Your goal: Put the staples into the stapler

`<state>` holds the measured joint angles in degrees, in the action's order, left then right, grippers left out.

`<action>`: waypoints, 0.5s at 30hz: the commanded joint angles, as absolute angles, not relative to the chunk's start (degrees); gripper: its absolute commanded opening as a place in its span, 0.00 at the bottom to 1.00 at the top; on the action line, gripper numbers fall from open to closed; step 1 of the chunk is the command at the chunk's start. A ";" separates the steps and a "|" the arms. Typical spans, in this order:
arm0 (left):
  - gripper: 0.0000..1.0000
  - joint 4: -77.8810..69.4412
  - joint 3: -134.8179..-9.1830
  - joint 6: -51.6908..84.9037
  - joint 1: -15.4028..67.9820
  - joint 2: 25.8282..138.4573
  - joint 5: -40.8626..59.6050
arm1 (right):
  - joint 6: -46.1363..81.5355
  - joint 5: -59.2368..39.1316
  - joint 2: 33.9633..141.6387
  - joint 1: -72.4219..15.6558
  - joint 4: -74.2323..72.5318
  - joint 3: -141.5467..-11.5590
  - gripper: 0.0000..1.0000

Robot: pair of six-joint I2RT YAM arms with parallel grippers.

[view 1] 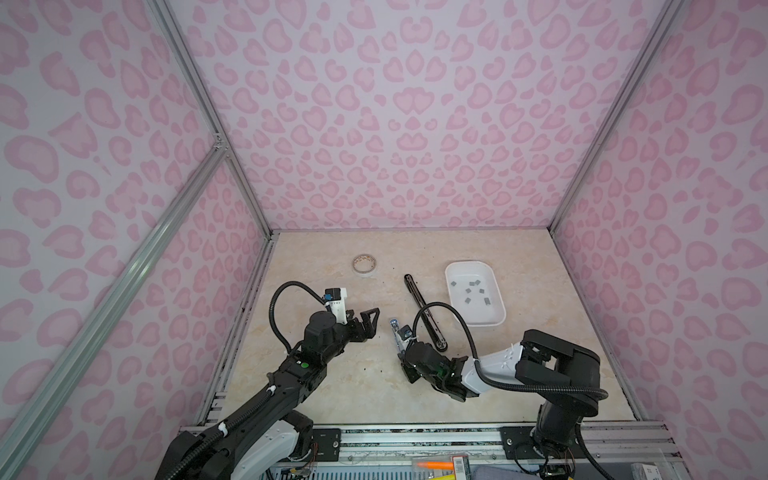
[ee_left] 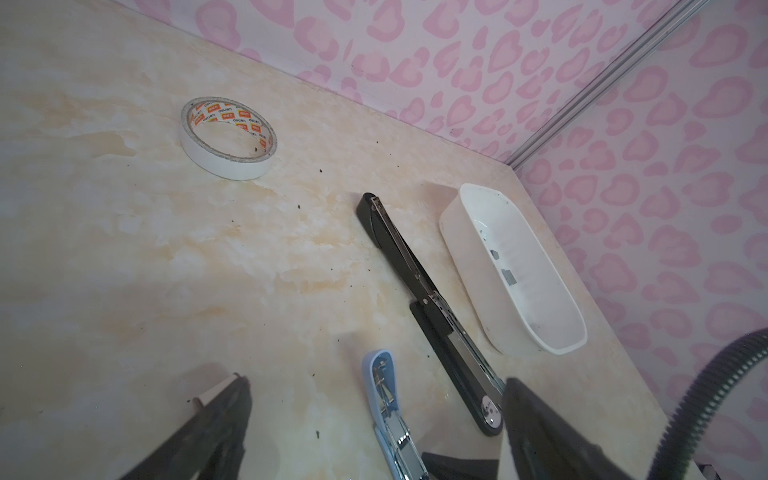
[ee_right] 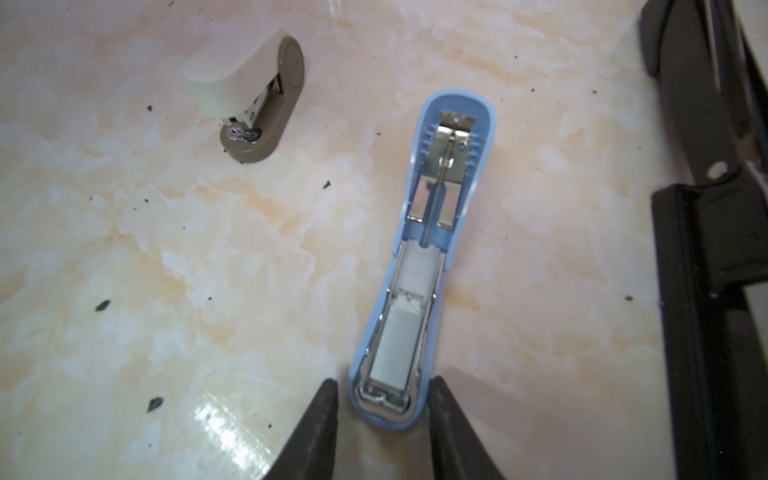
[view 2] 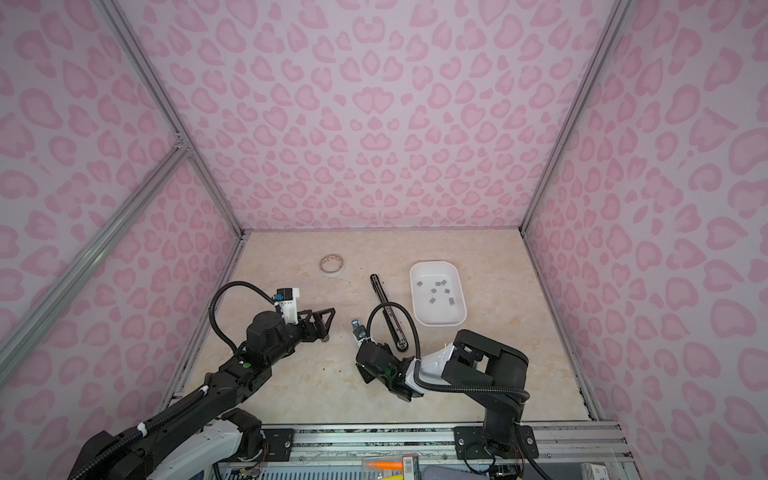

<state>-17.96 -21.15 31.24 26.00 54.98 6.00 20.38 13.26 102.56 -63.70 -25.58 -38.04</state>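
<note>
Two fingers [ee_right: 324,415] of your right gripper [ee_right: 383,380] stand partly open, straddling the blue stapler's [ee_right: 419,257] nose and gripping nothing. A grey strip [ee_right: 395,345] seems seated in its channel. Spare staples [view 1: 473,291] lie in the tray [view 1: 486,320]. Your left gripper [view 1: 370,320] gapes empty. Confirm the strip lies flat before folding the lid.

three staplers [ee_right: 419,270], one tape roll [ee_left: 224,164], one tray [ee_left: 469,266].

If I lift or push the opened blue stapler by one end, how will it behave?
The blue stapler lies hinged open, so lifted by the end at the right claw it will probably fold at the hinge. Pushed, its smooth shell likely slides and pivots on the glossy table rather than tipping.
</note>
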 commanded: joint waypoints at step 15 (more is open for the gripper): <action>0.94 -23.35 -23.79 30.56 26.01 62.68 8.54 | 22.59 12.57 106.22 -62.52 -22.84 -38.31 0.29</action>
<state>-20.23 -22.87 30.72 26.04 61.54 7.60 21.45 13.80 105.32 -62.50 -28.69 -39.42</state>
